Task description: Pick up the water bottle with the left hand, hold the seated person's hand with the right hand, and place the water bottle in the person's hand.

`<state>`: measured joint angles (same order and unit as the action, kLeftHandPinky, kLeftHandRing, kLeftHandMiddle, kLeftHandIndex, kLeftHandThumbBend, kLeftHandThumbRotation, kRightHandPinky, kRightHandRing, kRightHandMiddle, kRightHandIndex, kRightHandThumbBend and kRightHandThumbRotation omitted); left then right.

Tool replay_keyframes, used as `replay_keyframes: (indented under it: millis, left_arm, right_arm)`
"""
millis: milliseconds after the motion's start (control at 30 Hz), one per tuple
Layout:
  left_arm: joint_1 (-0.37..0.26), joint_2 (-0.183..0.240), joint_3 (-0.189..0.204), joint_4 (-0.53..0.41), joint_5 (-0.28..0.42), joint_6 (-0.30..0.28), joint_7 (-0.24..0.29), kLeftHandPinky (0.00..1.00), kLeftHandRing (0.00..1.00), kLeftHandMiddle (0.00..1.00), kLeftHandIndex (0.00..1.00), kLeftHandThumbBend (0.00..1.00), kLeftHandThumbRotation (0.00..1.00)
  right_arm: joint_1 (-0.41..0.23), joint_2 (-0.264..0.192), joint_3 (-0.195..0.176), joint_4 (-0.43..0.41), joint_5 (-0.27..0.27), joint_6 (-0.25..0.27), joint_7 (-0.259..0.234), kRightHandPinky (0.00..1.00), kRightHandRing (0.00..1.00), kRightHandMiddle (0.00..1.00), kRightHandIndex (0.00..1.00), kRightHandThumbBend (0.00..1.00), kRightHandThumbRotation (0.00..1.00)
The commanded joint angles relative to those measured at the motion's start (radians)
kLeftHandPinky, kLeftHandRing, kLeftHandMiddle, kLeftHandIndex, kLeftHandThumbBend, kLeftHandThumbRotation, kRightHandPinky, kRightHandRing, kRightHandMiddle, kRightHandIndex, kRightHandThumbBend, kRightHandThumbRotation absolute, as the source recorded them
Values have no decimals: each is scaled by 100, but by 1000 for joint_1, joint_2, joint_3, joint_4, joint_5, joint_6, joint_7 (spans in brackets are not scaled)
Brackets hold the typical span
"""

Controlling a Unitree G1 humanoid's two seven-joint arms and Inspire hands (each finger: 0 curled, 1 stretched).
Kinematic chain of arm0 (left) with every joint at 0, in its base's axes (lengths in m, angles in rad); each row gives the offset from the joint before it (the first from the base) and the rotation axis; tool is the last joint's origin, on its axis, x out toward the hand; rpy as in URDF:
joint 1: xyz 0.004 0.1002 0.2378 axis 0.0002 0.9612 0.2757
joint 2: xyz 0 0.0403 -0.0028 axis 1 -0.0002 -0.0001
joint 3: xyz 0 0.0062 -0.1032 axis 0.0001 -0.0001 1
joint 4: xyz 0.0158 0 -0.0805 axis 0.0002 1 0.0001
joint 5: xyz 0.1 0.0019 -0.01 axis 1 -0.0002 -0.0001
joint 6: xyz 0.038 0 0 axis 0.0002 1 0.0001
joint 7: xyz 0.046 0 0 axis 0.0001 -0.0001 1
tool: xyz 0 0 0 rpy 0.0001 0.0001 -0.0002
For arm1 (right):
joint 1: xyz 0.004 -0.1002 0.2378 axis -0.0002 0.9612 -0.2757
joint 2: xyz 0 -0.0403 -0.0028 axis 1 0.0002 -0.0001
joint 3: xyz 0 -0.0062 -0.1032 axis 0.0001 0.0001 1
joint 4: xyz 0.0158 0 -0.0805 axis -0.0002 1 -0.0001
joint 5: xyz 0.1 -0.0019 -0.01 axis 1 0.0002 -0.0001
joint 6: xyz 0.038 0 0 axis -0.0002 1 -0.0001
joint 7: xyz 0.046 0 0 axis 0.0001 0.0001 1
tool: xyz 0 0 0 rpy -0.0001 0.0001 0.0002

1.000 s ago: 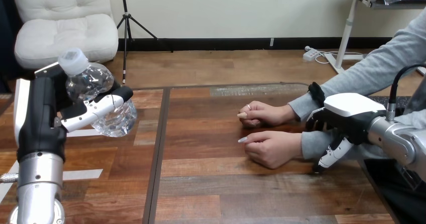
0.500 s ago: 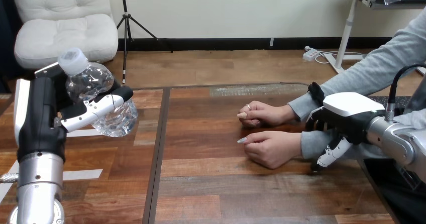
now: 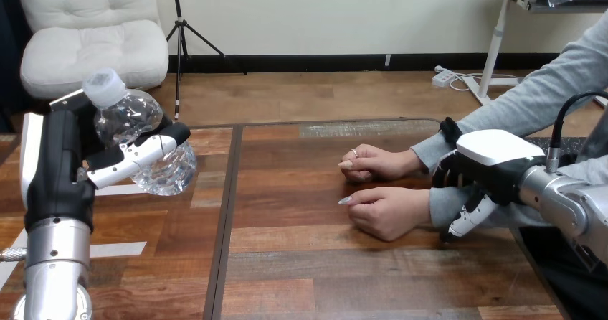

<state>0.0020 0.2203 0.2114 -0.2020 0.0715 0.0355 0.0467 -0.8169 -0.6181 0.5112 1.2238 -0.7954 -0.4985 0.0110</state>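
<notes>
head view: at the left of the frame the left hand (image 3: 68, 158) has its fingers wrapped round the water bottle (image 3: 133, 115) and holds it off the table (image 3: 323, 277), tilted, its cap (image 3: 105, 87) toward the upper left. the pickup looks done.

at the right of the frame the right hand (image 3: 491, 151) lies over the grey sleeve (image 3: 448, 204) at the wrist of the person's nearer hand (image 3: 387, 211). whether it grips that wrist or only rests on it i cannot tell.

what is left, as i judge: making that hold sure, carrying the bottle across to the right, and setting it in a palm.

the farther hand (image 3: 376, 163) rests just above the nearer one, both loosely closed near mid-frame with no palm offered, so the nearer hand would need turning and opening. the bottle is well apart from it. white tape strips (image 3: 118, 249) lie on the wood at lower left.
</notes>
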Motion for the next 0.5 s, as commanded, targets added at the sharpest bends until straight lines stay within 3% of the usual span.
replay_keyframes:
  millis: [0, 467]
  left_arm:
    - [-45, 6, 8, -55, -9, -40, 0, 28, 34, 39, 40, 72, 0]
    - [-46, 2, 7, -61, -7, -27, 2, 28, 34, 39, 40, 71, 0]
  right_arm:
    - [-65, 22, -1, -18, 10, -8, -47, 59, 64, 67, 67, 97, 33]
    - [-67, 35, 38, -16, -34, 12, -116, 53, 56, 59, 61, 100, 39]
